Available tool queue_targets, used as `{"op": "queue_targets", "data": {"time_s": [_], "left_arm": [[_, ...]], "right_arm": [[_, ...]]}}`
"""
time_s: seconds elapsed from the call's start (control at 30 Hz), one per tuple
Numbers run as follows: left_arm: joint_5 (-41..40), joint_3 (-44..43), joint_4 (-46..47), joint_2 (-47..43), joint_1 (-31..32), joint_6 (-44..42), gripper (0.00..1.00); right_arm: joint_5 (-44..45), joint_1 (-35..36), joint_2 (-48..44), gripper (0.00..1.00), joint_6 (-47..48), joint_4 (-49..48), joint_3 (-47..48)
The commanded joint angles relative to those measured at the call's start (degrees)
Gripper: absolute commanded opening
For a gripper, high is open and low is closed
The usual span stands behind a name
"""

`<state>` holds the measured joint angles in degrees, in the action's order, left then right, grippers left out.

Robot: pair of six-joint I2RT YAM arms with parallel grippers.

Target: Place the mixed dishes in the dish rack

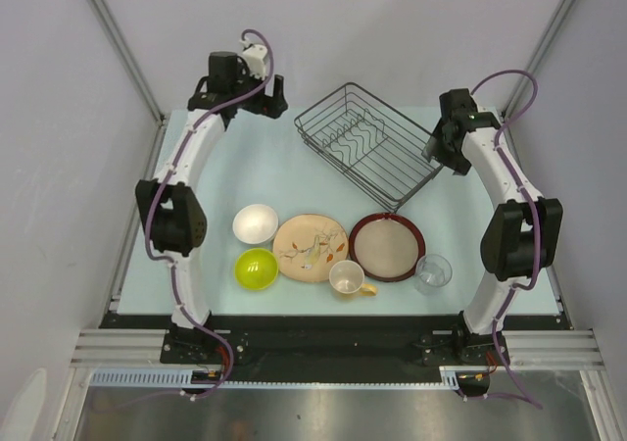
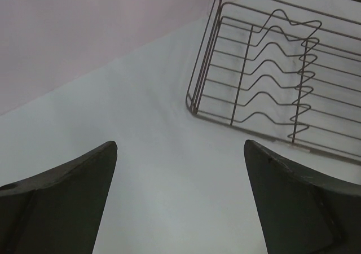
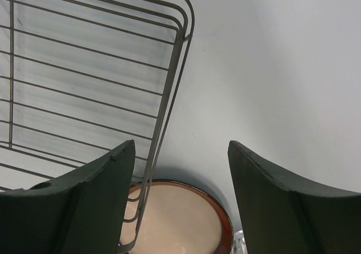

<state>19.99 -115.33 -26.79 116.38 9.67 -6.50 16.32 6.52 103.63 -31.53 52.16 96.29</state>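
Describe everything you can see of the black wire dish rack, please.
The dish rack is a rectangular basket of thin dark wire, metal by its look, with low walls, rounded corners and wavy divider wires inside. It holds no dishes. It stands flat on the far part of the table, turned diagonally to its edges. Its near corner reaches the red-rimmed plate; whether they touch cannot be told.

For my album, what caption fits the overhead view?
Robot arms flank an empty dish rack; white bowl, green bowl, leafy plate, tan plate, cup and glass wait nearby.
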Motion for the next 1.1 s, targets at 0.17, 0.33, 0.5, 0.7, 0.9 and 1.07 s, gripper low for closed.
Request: {"op": "queue_targets", "data": {"time_s": [0.17,0.33,0.5,0.7,0.9,1.07], "left_arm": [[-6.27,-14.14,3.05,15.27,7.20,-3.08,1.00],[-12.76,-14.57,6.83,18.97,8.70,-2.38,1.00],[-19.27,-17.12,7.89,22.66,9.84,-3.51,1.00],[-23.24,-16.34,7.71,24.07,10.10,-5.27,1.00],[-24.21,-8.52,8.59,19.42,10.10,-8.00,1.00],[-25.17,0.44,8.59,14.15,9.93,-10.19,0.99]], "right_arm": [[-0.23,0.85,-3.61,0.72,-1.52,-2.23,-4.96],[-0.15,1.21,-4.40,0.72,-1.52,-3.91,-6.91],[-1.29,1.12,-4.41,0.72,-1.69,-5.14,-7.26],[-1.72,0.42,-2.65,0.72,-1.69,-6.46,-6.82],[-1.20,-0.37,4.71,0.72,-1.78,-6.55,-1.73],[0.03,-1.42,11.58,0.72,-0.47,-5.84,5.21]]}}
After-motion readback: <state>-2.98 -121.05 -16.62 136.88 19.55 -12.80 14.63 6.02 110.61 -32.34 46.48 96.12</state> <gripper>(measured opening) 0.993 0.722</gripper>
